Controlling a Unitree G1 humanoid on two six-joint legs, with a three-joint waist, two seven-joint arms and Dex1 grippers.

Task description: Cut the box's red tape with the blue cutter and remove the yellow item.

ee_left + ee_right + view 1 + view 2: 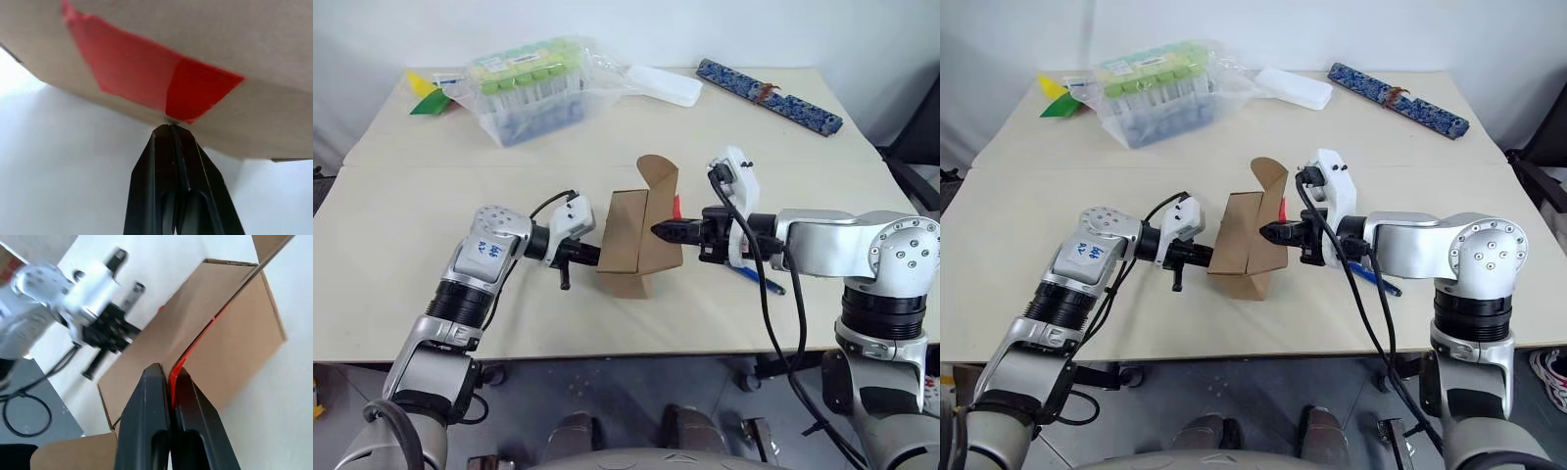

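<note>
Two black grippers meet at the box (636,245), mid-tabletop toward the near edge. We see the right gripper (171,374) pinched shut on a curled strip of glossy red tape (195,345); the left gripper (170,128) closed against the matte brown cardboard. Behind the right arm lies the slim blue cutter (756,277).

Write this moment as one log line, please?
left gripper: shut against box | right gripper: shut on red tape | flap: up | blue cutter: on table
</note>
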